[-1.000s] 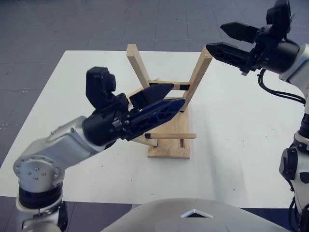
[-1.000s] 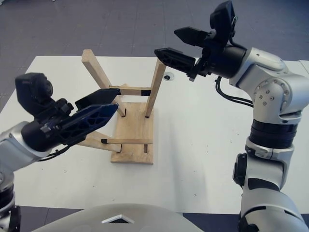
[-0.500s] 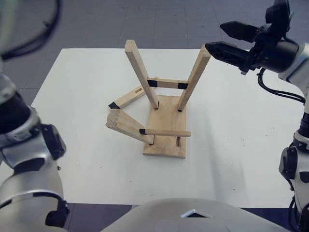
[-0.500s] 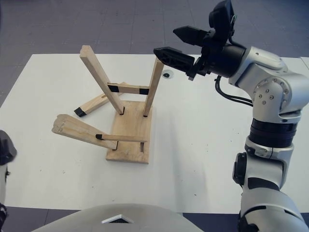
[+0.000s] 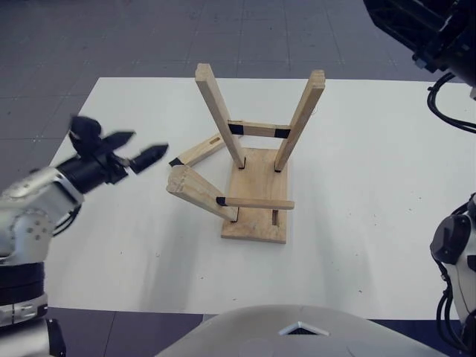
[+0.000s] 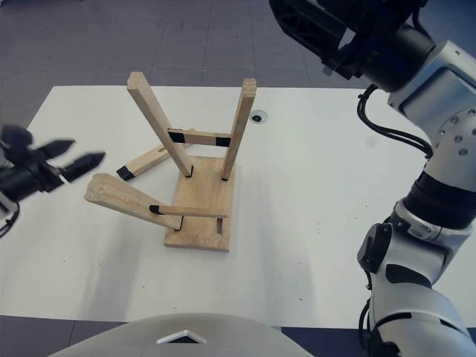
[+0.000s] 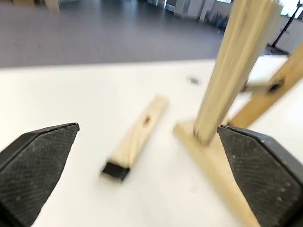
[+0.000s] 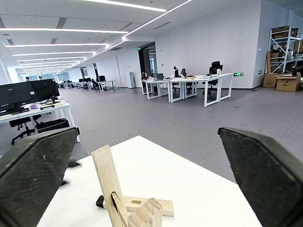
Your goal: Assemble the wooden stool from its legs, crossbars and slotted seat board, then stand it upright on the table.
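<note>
On the white table (image 5: 372,186) the slotted seat board (image 5: 256,175) lies flat with the stool half built on it. Two legs (image 5: 218,111) stand in its far slots, splayed apart and tied by a crossbar (image 5: 259,129). At the near end a third leg (image 5: 195,192) leans out low to the left, joined to a second crossbar (image 5: 256,203) whose other end has no leg. The fourth leg (image 5: 199,151) lies loose on the table just left of the board, black tip pointing outward.

Our left gripper (image 5: 149,143) hovers left of that loose leg, fingers spread wide and holding nothing. Our right gripper (image 6: 301,37) is raised high at the far right, also wide open and empty.

We judge the step in hand to be fetching the loose leg. We should close across its narrow faces near the middle, leaving both ends free for the slot and crossbar. The leaning leg looks poorly seated, so we should steady it while fitting
</note>
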`<move>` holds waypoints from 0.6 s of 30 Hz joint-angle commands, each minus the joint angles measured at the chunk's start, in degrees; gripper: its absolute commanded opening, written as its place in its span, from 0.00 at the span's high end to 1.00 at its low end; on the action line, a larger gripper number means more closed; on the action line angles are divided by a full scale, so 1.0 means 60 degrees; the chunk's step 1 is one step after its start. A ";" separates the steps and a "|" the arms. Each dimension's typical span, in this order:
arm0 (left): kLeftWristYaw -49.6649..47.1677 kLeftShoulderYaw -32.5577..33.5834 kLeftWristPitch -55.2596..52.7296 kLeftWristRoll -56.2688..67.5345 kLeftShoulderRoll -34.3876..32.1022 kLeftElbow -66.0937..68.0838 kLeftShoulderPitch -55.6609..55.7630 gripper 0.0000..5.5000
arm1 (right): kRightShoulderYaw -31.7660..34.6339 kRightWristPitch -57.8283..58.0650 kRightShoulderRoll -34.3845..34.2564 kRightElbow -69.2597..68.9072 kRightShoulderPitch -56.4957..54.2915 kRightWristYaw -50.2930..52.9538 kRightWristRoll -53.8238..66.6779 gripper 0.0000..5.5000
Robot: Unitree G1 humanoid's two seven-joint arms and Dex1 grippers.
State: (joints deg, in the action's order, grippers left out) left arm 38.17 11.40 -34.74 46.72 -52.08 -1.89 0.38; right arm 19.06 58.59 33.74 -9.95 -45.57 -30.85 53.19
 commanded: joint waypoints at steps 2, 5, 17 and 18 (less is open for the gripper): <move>0.1469 -0.1814 0.2143 -0.3200 -0.0140 0.2976 0.0920 0.00 | -0.0272 0.0236 -0.0130 -0.0178 -0.0448 0.0170 0.0333 0.00; 0.1928 -0.2214 0.3102 -0.4293 0.0101 0.4331 0.1400 0.00 | -0.0454 0.0263 -0.0218 -0.0187 -0.0594 0.0220 0.0468 0.00; 0.1547 -0.3045 0.5146 -0.6812 0.1632 0.8029 0.3255 0.00 | -0.1011 0.0519 -0.0465 0.0173 -0.1416 0.0232 0.0806 0.00; 0.1404 -0.3086 0.5343 -0.6984 0.1728 0.8355 0.3480 0.00 | -0.1034 0.0519 -0.0460 0.0173 -0.1421 0.0235 0.0822 0.00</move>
State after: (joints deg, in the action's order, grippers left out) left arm 49.86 -4.79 -3.41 10.17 -43.75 42.57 20.17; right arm 13.31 60.82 31.30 -8.83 -52.55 -29.63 57.64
